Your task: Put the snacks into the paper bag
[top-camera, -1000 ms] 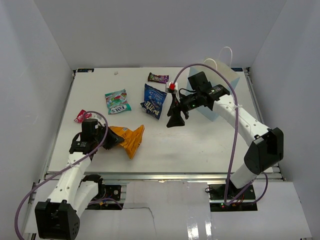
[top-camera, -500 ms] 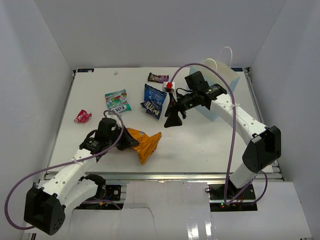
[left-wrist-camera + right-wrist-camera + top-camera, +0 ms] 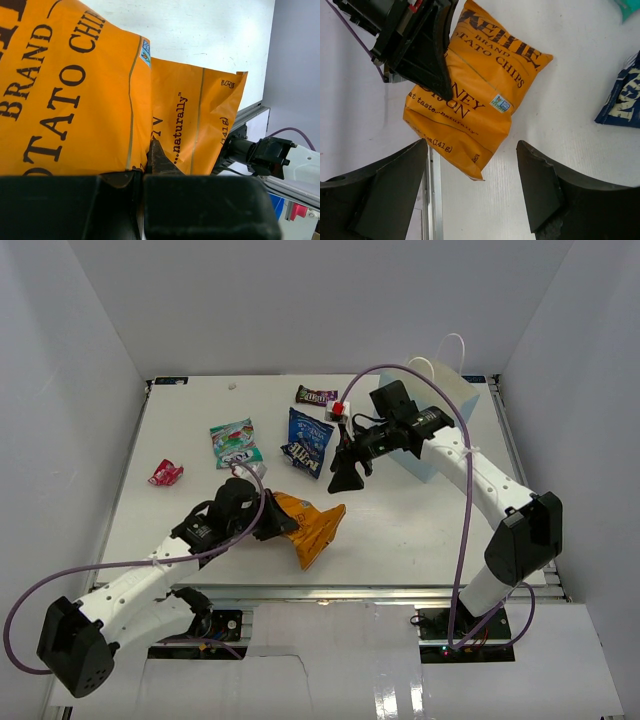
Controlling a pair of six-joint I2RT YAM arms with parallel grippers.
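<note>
My left gripper (image 3: 272,523) is shut on the orange chip bag (image 3: 312,525), which it holds near the table's front middle; the bag fills the left wrist view (image 3: 100,95) and shows in the right wrist view (image 3: 480,95). My right gripper (image 3: 348,478) is open and empty above the table middle, pointing down at the chip bag (image 3: 475,190). The light blue paper bag (image 3: 445,420) stands upright at the back right, behind the right arm. The dark blue bag (image 3: 306,441), teal-white bag (image 3: 235,443), purple candy pack (image 3: 316,395) and red-pink wrapper (image 3: 165,473) lie on the table.
The table's metal front rail (image 3: 330,590) runs just below the chip bag. White walls enclose the table on three sides. A small white and red block (image 3: 341,410) sits on the right arm's wrist.
My left gripper has carried the orange chip bag to the right along the table's front. The right arm has stayed nearly still with its jaws open.
</note>
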